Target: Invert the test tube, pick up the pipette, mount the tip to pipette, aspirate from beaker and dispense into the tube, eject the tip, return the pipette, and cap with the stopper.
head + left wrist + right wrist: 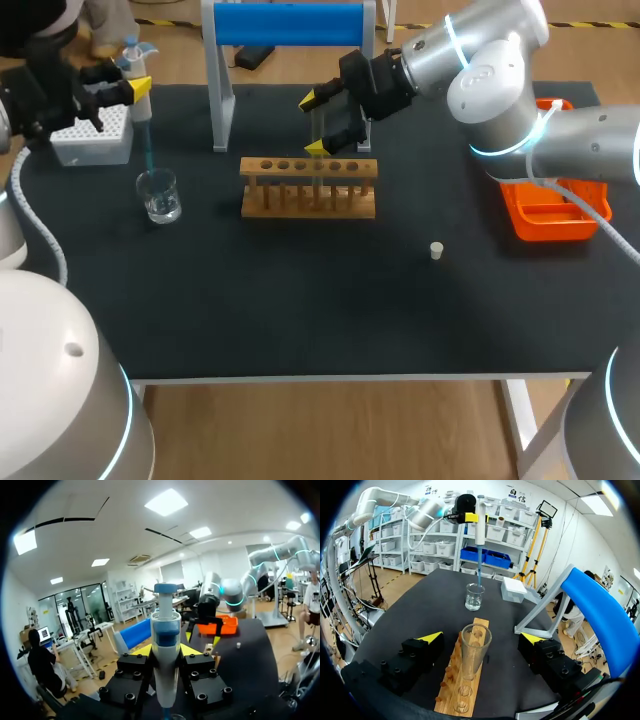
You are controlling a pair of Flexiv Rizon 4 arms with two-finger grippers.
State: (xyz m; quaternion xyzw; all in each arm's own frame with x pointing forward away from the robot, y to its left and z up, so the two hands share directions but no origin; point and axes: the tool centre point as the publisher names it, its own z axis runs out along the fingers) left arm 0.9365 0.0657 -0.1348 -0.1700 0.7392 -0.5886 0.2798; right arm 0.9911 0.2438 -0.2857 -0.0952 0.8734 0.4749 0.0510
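Going straight down is the big thing now. On the black table [300, 300] the wooden rack [308, 190] stands in the middle. My right gripper [481, 638] is there with its fingers wide apart, one on each side of the test tube [475, 650], not touching it. My left gripper [166, 652] is squeezed tight on the pipette [480, 520], over by my left end of the table. The beaker [160, 195] with water sits right under it. The thin blue tip [479, 565] hangs at the beaker's mouth. I think it must dip into the water without bumping the glass, then suck up slowly. The little white stopper [437, 250] lies well apart, for later.
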